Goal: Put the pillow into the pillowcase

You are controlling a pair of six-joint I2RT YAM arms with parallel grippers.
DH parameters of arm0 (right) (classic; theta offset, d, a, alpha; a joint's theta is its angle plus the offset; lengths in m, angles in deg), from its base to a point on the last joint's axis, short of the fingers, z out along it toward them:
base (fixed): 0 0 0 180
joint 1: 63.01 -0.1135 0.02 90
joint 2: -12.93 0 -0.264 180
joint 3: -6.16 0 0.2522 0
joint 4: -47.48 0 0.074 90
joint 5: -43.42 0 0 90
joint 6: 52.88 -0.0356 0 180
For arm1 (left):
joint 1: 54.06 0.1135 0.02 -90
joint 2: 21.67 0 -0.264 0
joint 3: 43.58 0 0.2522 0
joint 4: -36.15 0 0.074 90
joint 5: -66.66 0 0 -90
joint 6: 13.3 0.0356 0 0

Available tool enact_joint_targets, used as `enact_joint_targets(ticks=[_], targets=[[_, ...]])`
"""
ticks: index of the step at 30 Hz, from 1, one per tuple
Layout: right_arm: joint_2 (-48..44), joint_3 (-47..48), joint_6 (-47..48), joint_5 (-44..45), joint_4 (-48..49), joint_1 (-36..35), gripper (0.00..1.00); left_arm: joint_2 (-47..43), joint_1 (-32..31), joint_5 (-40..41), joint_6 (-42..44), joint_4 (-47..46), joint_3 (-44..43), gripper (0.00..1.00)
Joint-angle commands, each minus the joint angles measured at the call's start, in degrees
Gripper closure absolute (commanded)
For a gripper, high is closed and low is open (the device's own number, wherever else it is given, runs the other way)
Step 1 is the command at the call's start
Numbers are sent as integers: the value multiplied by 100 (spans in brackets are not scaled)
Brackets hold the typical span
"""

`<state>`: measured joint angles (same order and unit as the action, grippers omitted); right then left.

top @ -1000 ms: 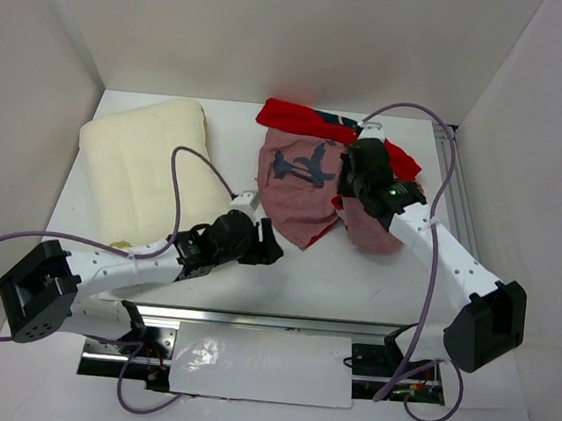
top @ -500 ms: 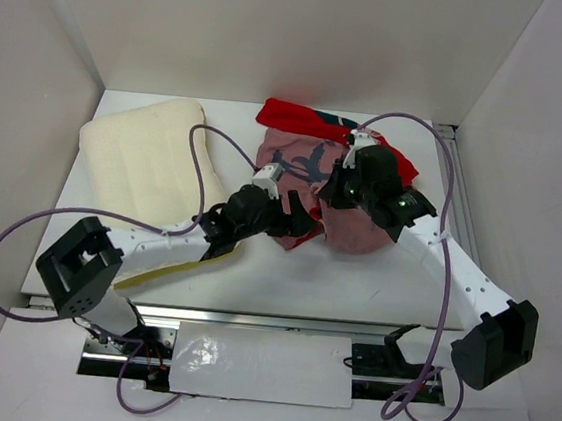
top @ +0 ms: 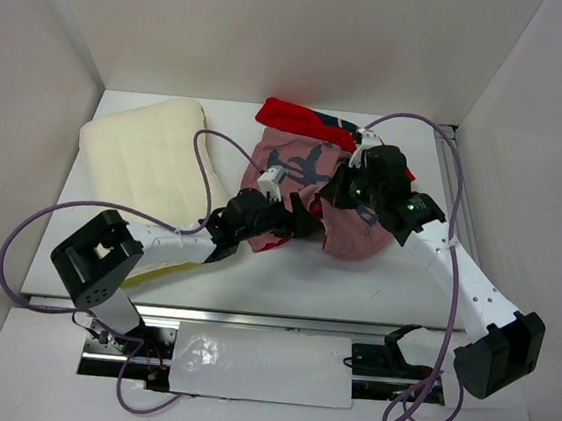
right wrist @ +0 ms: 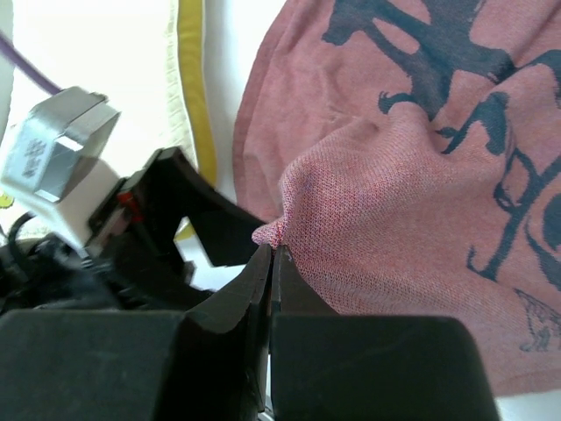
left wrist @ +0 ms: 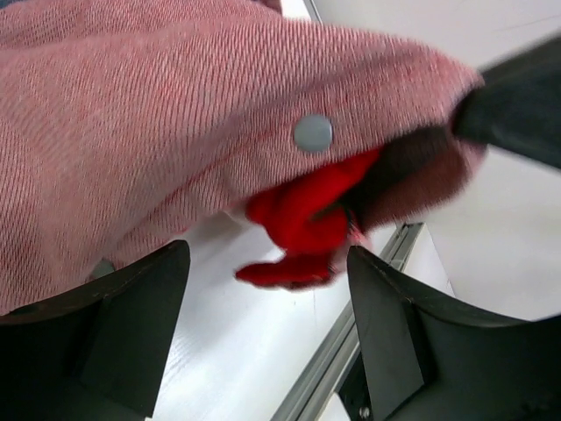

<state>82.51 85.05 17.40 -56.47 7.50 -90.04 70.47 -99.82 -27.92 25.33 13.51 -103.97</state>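
The pillowcase [top: 311, 168] lies crumpled at the back middle, faded pink side up with dark marks, and a red part [top: 301, 120] shows behind it. My right gripper [top: 330, 200] is shut on a pinch of its pink near edge [right wrist: 273, 235] and holds that edge lifted. My left gripper [top: 300, 221] is open with its tips just under the lifted edge. In the left wrist view the pink cloth [left wrist: 175, 123] hangs above my open left gripper [left wrist: 267, 307], with the red inside [left wrist: 298, 215] and a silver snap [left wrist: 313, 133] showing. The cream pillow [top: 140, 161] lies at the back left, untouched.
A metal rail [top: 458, 204] runs along the table's right side and also shows in the left wrist view [left wrist: 342, 360]. White walls close in the left, back and right. A yellow strip [top: 166, 271] shows under the left arm. Purple cables loop over both arms.
My left arm has swung right, bringing its open gripper from the table's middle up to the pillowcase's lifted edge. My right gripper has shifted slightly left, still pinching the cloth.
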Motion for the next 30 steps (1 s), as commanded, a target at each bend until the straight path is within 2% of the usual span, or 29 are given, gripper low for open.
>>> enact_joint_targets(ticks=[1, 6, 11, 15, 20, 23, 26, 27, 28, 30], targets=[[-94, 80, -40, 5, 73, 75, 100, -477, 32, -52, 5, -228, 58, 16], [-94, 80, 13, -48, 73, 136, 100, -723, 32, 387, -74, 502, 58, 16], [-146, 27, 13, -118, 125, 136, 100, -864, 85, 554, -136, 450, 190, 14], [-208, -26, 13, -180, 178, 136, 100, -531, 85, 555, -136, 231, -169, 16], [-261, -140, -40, -285, 301, 136, 100, 128, 85, 484, -390, -683, -276, 18], [-261, -140, -40, -285, 301, 136, 100, 471, 32, 563, -444, -807, -469, 23], [-261, -140, -40, -285, 301, 136, 100, 744, -73, 826, -234, -29, -1047, 45], [-261, -140, -40, -285, 301, 136, 100, 796, -143, 888, -233, 184, -1172, 82], [-261, -140, -40, -216, 301, 136, 100, 797, -144, 941, -233, 412, -1260, 100], [-191, -140, 12, -32, 170, 136, 100, 867, -144, 994, -233, 564, -1226, 100]])
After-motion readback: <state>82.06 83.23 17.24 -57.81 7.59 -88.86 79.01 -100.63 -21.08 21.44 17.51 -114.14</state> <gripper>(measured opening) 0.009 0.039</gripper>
